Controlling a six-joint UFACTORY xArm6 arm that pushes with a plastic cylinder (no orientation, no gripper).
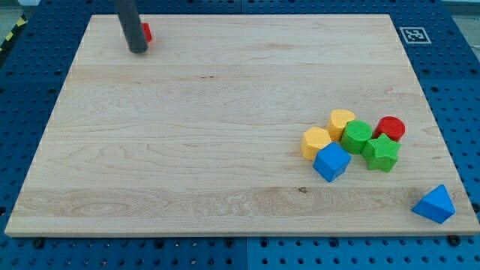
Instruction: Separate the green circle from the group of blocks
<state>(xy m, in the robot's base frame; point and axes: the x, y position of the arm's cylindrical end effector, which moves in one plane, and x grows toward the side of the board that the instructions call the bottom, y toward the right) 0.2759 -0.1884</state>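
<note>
The green circle [357, 137] sits in a tight group at the view's lower right. It touches a yellow block [341, 121] above-left, a red circle [390, 128] to its right, a green star [382, 153] below-right, a yellow hexagon [316, 142] to its left and a blue cube [331, 162] below-left. My tip [137, 50] is at the view's top left, far from the group, next to a small red block [147, 32] partly hidden behind the rod.
A blue triangle-like block [435, 204] lies alone near the board's lower right corner. The wooden board [210, 135] lies on a blue perforated table. A fiducial marker [412, 34] is at the top right corner.
</note>
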